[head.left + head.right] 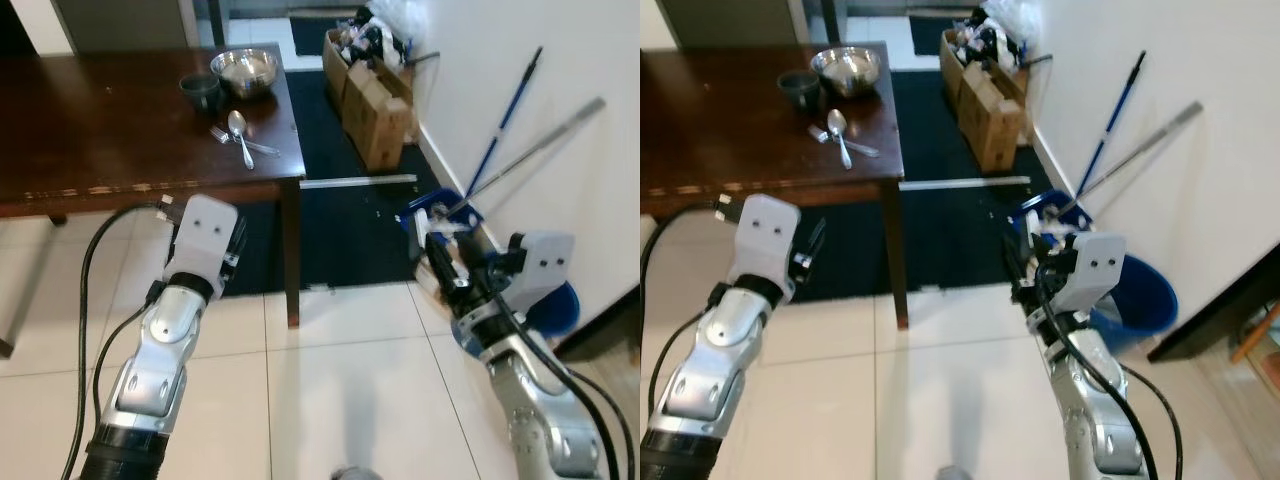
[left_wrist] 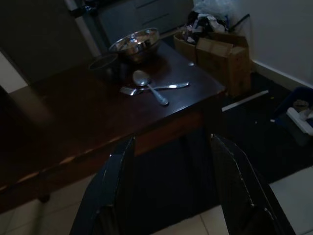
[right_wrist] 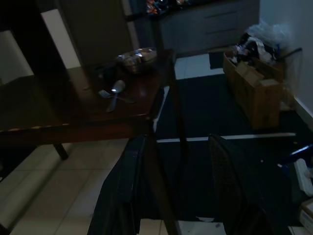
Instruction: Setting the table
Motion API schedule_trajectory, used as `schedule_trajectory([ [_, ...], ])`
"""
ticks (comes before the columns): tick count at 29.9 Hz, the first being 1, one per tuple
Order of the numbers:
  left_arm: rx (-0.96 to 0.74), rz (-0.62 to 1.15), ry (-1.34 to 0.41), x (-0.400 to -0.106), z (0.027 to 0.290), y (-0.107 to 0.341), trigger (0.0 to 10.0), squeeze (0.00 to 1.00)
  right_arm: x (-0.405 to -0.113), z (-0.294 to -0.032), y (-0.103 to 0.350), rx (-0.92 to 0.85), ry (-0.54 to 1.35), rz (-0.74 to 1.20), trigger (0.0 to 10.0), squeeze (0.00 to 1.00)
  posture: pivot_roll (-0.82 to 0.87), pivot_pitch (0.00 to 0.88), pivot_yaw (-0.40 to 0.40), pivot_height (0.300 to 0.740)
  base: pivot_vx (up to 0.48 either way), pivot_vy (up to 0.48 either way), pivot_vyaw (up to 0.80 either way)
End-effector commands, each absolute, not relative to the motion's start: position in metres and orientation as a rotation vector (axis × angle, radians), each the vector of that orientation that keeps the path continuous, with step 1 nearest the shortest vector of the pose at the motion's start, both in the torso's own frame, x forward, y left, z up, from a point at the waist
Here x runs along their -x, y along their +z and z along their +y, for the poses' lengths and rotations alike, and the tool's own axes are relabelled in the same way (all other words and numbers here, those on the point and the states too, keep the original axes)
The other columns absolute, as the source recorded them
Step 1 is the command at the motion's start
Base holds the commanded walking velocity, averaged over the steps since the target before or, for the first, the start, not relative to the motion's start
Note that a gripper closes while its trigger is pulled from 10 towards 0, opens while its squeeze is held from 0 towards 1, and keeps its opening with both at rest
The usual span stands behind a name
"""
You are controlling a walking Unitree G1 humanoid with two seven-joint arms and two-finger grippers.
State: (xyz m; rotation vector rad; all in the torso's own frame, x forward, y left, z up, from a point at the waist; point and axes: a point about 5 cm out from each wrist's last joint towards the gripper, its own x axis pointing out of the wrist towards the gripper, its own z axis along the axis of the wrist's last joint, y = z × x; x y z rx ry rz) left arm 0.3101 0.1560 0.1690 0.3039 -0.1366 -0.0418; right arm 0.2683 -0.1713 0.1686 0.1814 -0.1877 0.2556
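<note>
Ahead, the dark desk (image 1: 120, 130) carries a steel bowl (image 1: 244, 70), a dark cup (image 1: 199, 90), and a spoon (image 1: 239, 132) crossed over a fork (image 1: 243, 141) near its right corner. Both arms are raised before the desk over the tiled floor (image 1: 330, 370). The left tool (image 2: 171, 186) and right tool (image 3: 173, 188) each hold nothing, fingers apart. Cardboard boxes (image 1: 370, 90) and a blue bucket (image 1: 1135, 295) stand by the wall.
</note>
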Motion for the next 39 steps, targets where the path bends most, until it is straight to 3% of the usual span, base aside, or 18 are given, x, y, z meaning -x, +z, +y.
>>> schedule_trajectory([
  [1,-0.315,-0.144,-0.042,-0.312,0.153,0.169,10.0,0.0,-0.269,-0.169,0.171,-0.199,0.272,-0.198,10.0,0.0,-0.18,0.0,0.081,0.74,0.48,0.0,0.0],
  [25,-0.329,-0.186,-0.078,-0.315,0.144,0.172,10.0,0.0,-0.273,-0.165,0.169,-0.185,0.286,-0.191,10.0,0.0,-0.19,0.0,0.086,0.74,0.48,0.0,0.0],
  [39,-0.324,-0.194,-0.064,-0.316,0.146,0.172,10.0,0.0,-0.266,-0.14,0.167,-0.147,0.553,-0.125,10.0,0.0,-0.18,0.0,0.082,0.74,0.433,0.0,0.0],
])
